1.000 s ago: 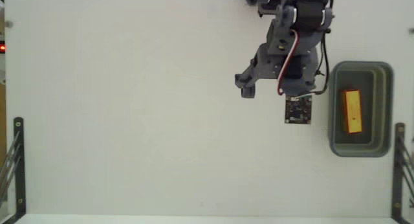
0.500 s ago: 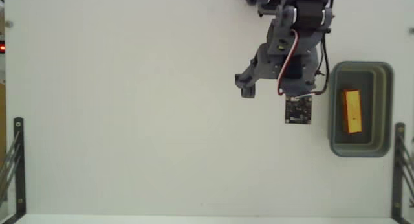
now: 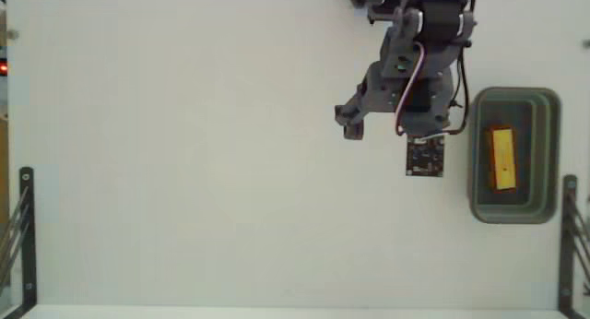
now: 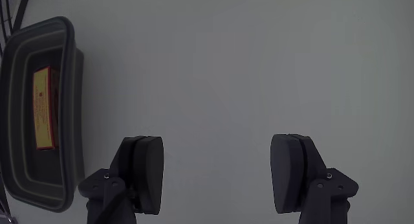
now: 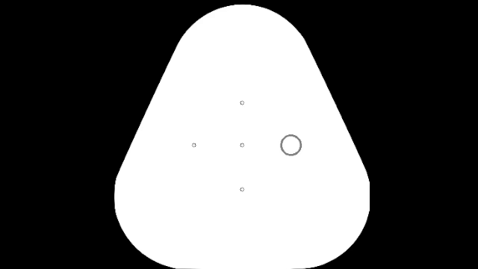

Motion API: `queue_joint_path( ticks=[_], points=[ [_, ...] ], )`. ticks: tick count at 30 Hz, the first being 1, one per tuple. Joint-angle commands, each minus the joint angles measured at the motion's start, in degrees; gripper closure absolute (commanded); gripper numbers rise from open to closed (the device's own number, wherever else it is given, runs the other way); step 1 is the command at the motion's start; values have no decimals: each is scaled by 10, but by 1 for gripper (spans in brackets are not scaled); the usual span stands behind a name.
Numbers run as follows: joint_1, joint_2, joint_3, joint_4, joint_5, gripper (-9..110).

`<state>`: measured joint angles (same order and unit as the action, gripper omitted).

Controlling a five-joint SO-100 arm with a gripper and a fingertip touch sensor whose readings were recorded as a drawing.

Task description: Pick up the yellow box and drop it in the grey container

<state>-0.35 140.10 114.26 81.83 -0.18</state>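
Fingers (image 4: 217, 179) are seen spread wide with nothing held, hanging over bare tabletop (image 3: 184, 171) just beside the grey container (image 3: 551, 153). The yellow box (image 3: 502, 158) is found lying flat inside that container, so the task is judged done.

- The yellow box (image 3: 502, 158): bright yellow-orange face in the fixed view; in the wrist view (image 4: 43, 107), yellow with a red border and red printing, too small to read.
- The grey container (image 3: 548, 153): uniform grey-green, walls and floor alike; darker slate grey in the wrist view (image 4: 71, 68).
- Tabletop (image 3: 184, 153): plain off-white, unpatterned; reads as flat pale grey in the wrist view.
- Arm (image 3: 406, 75): blue-grey body, black motor blocks, one red-and-white cable looped down it.
- Fingers (image 4: 143, 172): both matt dark grey to black, unmarked.
- Small board (image 3: 425, 157) under the arm: black with pale specks.
- Brackets (image 3: 25, 236) at the table's edges: black.
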Motion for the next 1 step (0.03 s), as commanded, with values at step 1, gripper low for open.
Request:
queue_joint_path(
  ticks=[1],
  points=[
    [4, 20, 3, 1, 2, -9]
  ],
)
